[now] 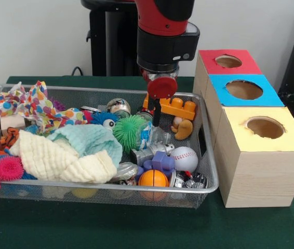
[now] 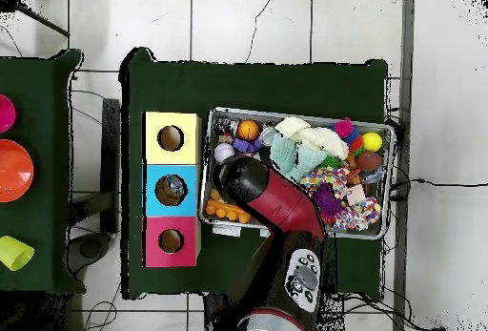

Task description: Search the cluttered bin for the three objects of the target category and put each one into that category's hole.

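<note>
My gripper (image 1: 156, 115) hangs low over the far right part of the wire bin (image 1: 209, 155), right beside an orange toy brick (image 1: 178, 108); whether it touches the brick is unclear. Nearby in the bin lie a green spiky ball (image 1: 129, 130), a baseball (image 1: 184, 158), an orange ball (image 1: 153, 178), a purple brick (image 1: 160, 162) and a brown toy (image 1: 182, 128). Three wooden boxes with round holes stand right of the bin: red top (image 1: 227, 62), blue top (image 1: 244, 90), yellow top (image 1: 265, 128). From above, the arm (image 2: 272, 194) covers the gripper, and the orange brick (image 2: 227, 211) shows beside it.
Cream cloth (image 1: 58, 161), mint cloth (image 1: 92, 140) and a dotted cloth (image 1: 32, 106) cover the bin's left half, with pink spiky balls (image 1: 8, 168) at the front corner. In the overhead view a second table holds an orange plate (image 2: 11, 170) and a green cup (image 2: 13, 252).
</note>
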`<state>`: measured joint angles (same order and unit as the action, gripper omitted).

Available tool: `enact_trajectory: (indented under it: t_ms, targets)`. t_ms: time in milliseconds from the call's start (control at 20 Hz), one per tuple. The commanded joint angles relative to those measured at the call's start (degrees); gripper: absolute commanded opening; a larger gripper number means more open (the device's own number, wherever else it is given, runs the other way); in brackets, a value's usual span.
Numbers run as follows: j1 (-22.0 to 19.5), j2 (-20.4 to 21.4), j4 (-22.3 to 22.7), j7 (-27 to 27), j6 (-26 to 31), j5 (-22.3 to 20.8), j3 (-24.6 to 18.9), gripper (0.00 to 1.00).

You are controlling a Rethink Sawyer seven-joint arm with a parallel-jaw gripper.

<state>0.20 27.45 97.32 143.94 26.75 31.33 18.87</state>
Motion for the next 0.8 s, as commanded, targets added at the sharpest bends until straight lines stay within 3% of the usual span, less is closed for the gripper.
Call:
enact_trajectory:
  t_ms: [50,500,550,800]
  targets:
    - [-0.17,-3.16,-1.24,8.36,-3.35,0.71,-5.17,1.0]
    - [-1.11,-5.12,0.55,8.75,-9.25,1.85,-8.3,1.0]
    - [0.64,-7.46,-3.29,9.74,-7.35,2.21,-7.43,1.0]
    - [1.12,-8.93,-3.75,10.48,-8.86,3.31,-8.24,1.0]
